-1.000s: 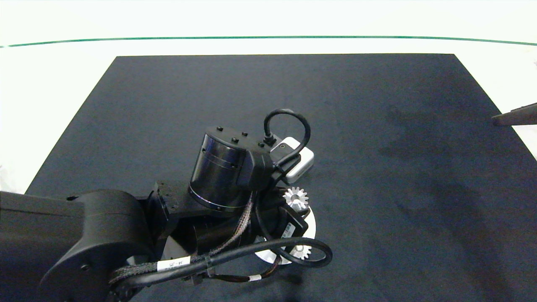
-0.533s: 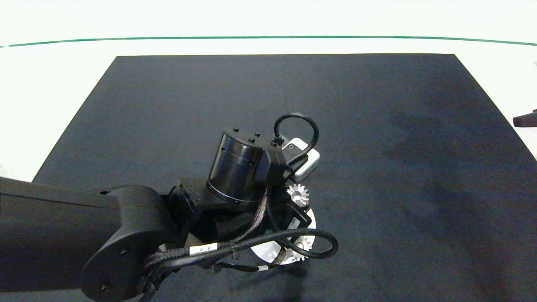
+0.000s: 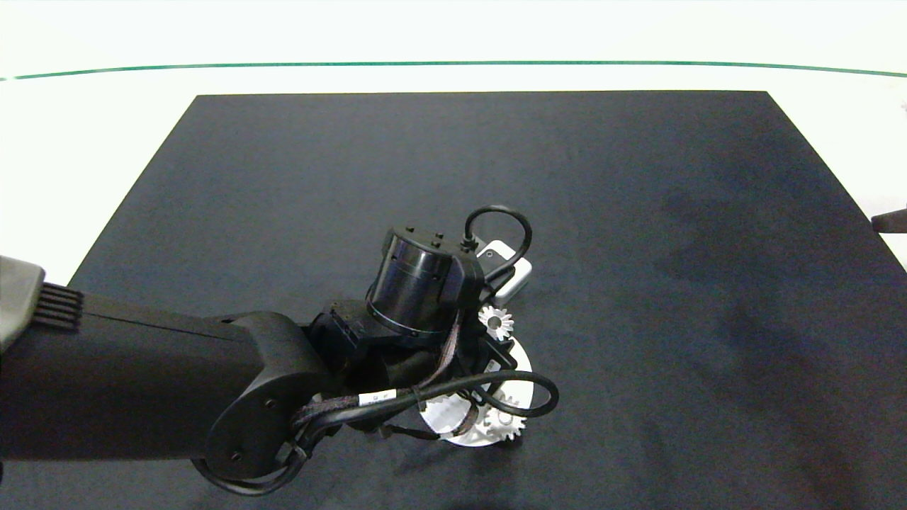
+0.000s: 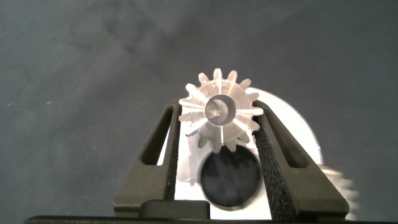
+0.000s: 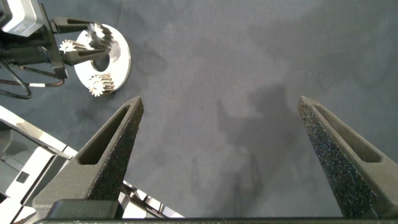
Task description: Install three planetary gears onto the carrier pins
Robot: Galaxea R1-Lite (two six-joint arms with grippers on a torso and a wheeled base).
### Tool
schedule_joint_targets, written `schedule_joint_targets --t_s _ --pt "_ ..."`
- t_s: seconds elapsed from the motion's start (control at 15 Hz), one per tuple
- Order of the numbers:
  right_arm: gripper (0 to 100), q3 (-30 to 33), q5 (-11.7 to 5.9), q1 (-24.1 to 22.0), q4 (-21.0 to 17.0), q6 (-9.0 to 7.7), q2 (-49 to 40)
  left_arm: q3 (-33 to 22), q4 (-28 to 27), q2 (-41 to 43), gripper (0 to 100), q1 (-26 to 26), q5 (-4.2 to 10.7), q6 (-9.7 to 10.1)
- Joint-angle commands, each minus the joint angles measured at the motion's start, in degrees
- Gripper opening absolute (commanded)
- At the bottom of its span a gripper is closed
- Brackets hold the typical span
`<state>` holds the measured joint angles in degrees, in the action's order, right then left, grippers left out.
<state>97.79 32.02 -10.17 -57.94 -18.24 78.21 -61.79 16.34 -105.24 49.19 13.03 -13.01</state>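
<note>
My left gripper (image 4: 217, 112) is shut on a small silver planetary gear (image 4: 219, 115), bore facing the camera, held just above the white carrier disc (image 4: 297, 127) and its dark central hole (image 4: 230, 177). In the head view that held gear (image 3: 496, 322) hangs at the disc's far rim (image 3: 523, 363), with the left arm covering most of the disc. Another gear (image 3: 504, 423) sits on the disc's near side. The carrier pins are hidden by the gears and the gripper. My right gripper (image 5: 221, 102) hovers open over bare mat, far to the right.
A black mat (image 3: 638, 248) covers the white table. The right wrist view shows the disc (image 5: 118, 59) with the left fingers (image 5: 78, 55) over it and a gear (image 5: 99, 84) at its edge. The right arm's tip (image 3: 889, 219) shows at the right edge.
The left arm has reached further in and lowered, bringing the held gear closer to the disc's far rim. The right arm has drawn back toward the right edge.
</note>
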Motion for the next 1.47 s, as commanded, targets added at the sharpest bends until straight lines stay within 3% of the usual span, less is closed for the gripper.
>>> schedule_joint_targets --t_s 0.07,0.53,0.67,1.47 --pt "100 -0.1 0.23 -0.2 -0.3 -0.13 0.1 -1.0 0.1 -0.9 19 -0.2 0.42 -0.18" --pt "100 -1.0 0.32 -0.2 -0.2 -0.66 0.2 -2.5 -0.2 -0.8 19 -0.1 0.59 -0.53" --pt "100 -1.5 0.41 -0.3 -0.1 -0.66 0.3 -2.0 -0.3 -0.6 19 -0.1 1.12 -1.93" --pt "100 -3.0 0.76 -0.8 1.1 -0.75 0.7 -1.2 -0.3 -0.9 19 0.2 1.47 -4.39"
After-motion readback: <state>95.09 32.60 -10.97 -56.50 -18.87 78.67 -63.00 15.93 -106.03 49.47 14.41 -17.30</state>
